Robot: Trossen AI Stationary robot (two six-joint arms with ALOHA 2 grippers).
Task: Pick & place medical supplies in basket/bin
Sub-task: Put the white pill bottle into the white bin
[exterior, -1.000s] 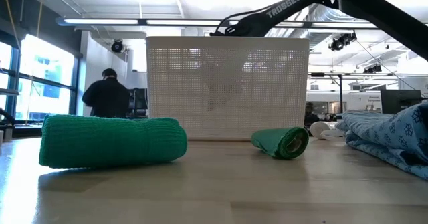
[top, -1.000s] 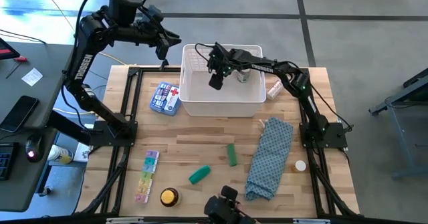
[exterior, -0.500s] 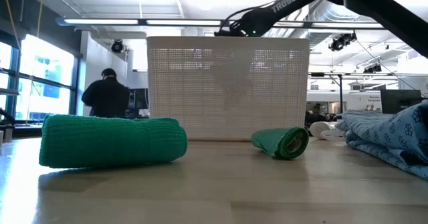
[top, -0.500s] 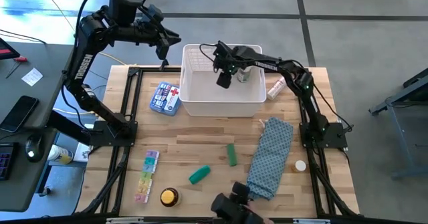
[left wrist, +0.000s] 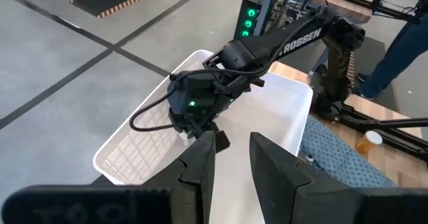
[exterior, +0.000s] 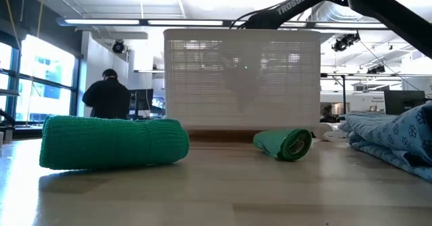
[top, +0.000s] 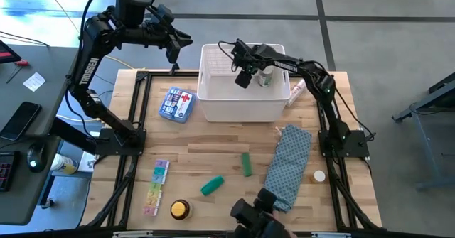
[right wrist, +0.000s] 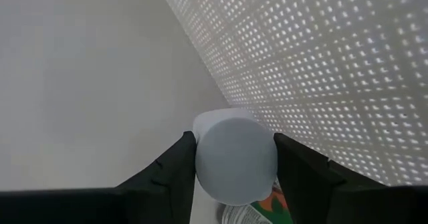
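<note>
Right gripper [top: 244, 79] inside the basket [top: 213, 103], part open around a white-capped bottle [right wrist: 235, 158] near the lattice wall. Second bottle [top: 265, 77] lies just outside the basket's right wall. Left gripper [top: 175, 52] raised beyond the table's far left corner, fingers [left wrist: 198, 167] slightly parted, holding nothing. Red-cross pack [top: 176, 104] just left of basket; green tubes [top: 246, 163], pill strip [top: 156, 187], tin [top: 180, 209] lie nearer the front.

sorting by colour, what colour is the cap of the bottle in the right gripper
White: the bottle cap sits between the right gripper's fingers, clearest in the right wrist view.
</note>
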